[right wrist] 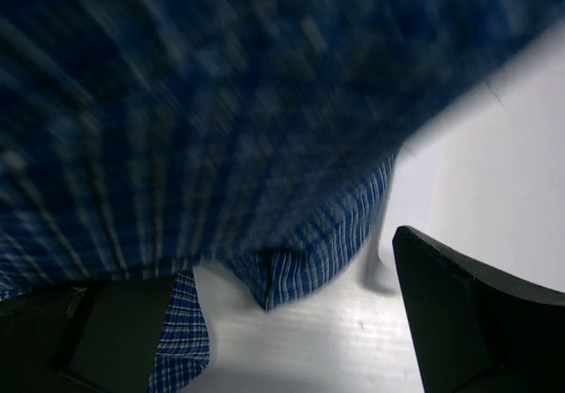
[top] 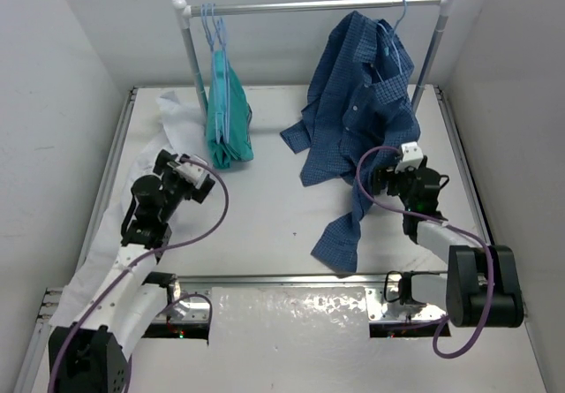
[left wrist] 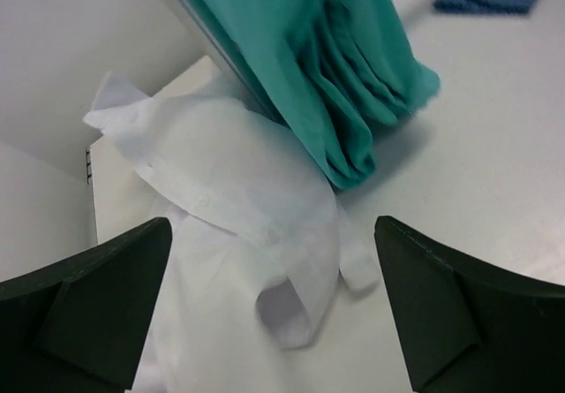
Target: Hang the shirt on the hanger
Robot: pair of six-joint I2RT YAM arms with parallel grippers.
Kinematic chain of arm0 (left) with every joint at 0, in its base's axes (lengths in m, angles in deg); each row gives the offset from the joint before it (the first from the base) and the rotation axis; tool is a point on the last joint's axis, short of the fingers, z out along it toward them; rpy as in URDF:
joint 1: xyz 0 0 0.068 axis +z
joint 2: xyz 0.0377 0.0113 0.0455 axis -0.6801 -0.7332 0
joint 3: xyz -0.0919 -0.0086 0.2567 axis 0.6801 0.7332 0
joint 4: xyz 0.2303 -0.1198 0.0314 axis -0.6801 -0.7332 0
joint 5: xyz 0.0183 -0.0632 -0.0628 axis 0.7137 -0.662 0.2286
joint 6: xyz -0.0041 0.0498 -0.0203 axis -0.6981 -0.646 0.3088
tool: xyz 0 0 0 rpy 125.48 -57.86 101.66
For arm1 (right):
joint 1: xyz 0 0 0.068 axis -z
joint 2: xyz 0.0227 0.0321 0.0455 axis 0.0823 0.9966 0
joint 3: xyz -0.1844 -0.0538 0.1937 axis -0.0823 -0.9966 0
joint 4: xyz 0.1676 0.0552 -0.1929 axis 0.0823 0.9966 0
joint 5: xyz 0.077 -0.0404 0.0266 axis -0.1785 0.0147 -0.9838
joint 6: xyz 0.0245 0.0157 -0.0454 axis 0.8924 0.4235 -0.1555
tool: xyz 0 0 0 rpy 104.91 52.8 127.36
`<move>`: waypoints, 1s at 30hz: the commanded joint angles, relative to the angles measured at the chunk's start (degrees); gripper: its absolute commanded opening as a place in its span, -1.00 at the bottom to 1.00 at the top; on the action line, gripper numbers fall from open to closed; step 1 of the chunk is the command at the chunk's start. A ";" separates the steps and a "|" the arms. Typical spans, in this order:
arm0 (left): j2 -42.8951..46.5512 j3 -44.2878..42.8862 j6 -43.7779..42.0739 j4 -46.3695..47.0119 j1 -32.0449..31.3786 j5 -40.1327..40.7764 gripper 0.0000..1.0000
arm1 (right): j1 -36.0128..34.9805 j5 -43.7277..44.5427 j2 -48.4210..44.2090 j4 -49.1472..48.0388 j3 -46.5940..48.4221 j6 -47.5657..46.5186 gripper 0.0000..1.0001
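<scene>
The white shirt [top: 179,117] lies crumpled at the table's far left, one part trailing down the left edge. In the left wrist view its collar [left wrist: 231,206] lies ahead of my fingers [left wrist: 81,305]. My left gripper [top: 185,170] is open and empty, well above and short of the shirt. Pale-blue wire hangers [top: 212,24] hook on the rail at the left, with the teal garment [top: 226,115] on them. My right gripper [top: 387,179] is open beside the dark blue checked shirt [top: 357,110], whose hem [right wrist: 300,260] hangs between its jaws.
A white clothes rack with a metal rail [top: 309,6] spans the back of the table. The checked shirt hangs from its own hanger [top: 399,13] at the right, its sleeve reaching down to the table. White walls close in on the left, right and back.
</scene>
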 commanded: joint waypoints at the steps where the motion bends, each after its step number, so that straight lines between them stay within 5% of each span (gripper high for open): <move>1: 3.59 -2.28 -11.00 -15.72 0.70 -6.77 0.94 | -0.85 -6.95 -0.98 5.25 5.79 -2.56 0.98; 7: -6.20 -20.81 10.92 -27.51 8.13 1.40 0.69 | -1.12 -5.81 -4.49 9.73 9.31 -3.54 0.96; 10: -14.73 -31.01 16.48 -32.96 21.29 -8.84 0.60 | -1.12 -6.59 -6.08 12.02 10.63 -3.46 0.97; 14: -15.74 -33.15 11.32 -33.33 21.97 -10.73 0.57 | -1.12 -8.96 -8.10 13.78 11.68 -2.93 0.98; 18: -23.62 -37.87 20.09 -29.29 25.04 -9.75 0.64 | -1.12 -6.35 -9.24 23.14 14.67 -2.41 0.98; 20: -33.37 -44.00 25.37 -29.98 28.82 -15.54 0.64 | -1.12 1.70 -10.03 30.26 16.95 0.83 0.98; 22: -43.57 -49.02 26.79 -31.82 28.56 -17.83 0.72 | -1.12 6.39 -10.82 34.94 18.71 2.87 0.98; 23: -46.47 -54.10 27.40 -33.48 28.13 -18.28 1.00 | -1.12 10.59 -11.09 39.49 19.33 4.18 0.98; 30: -61.42 -64.43 23.79 -32.55 18.64 -12.50 1.00 | -1.12 15.01 -15.13 54.55 21.53 5.07 0.98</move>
